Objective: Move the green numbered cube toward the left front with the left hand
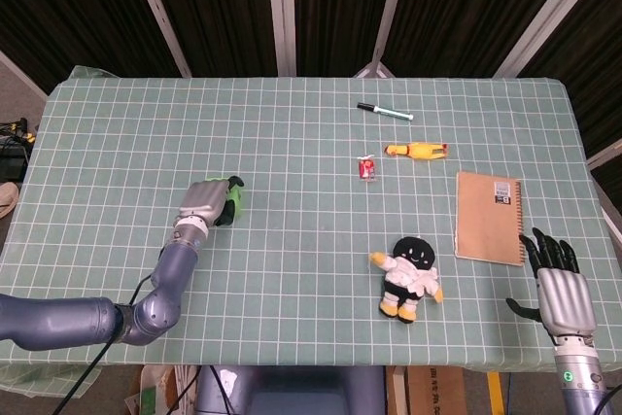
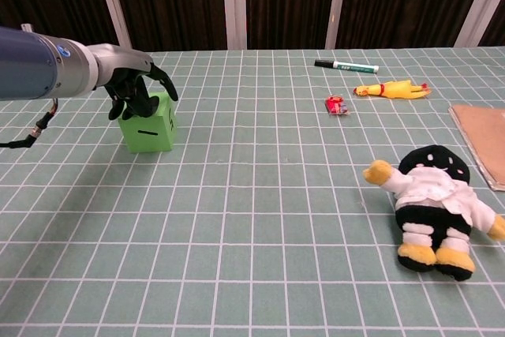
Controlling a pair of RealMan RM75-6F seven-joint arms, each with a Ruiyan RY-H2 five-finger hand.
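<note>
A green checked table [image 1: 292,133] carries a green cube [image 2: 150,125]; a marker [image 1: 384,111]; rubber chicken [image 1: 416,151]; notebook [image 1: 488,217]; plush doll [image 1: 408,277].

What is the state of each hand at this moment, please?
Left hand: fingers draped over the top of the green cube; whether it grips cannot be told.
Right hand: open, holding nothing, near the table's edge.
</note>
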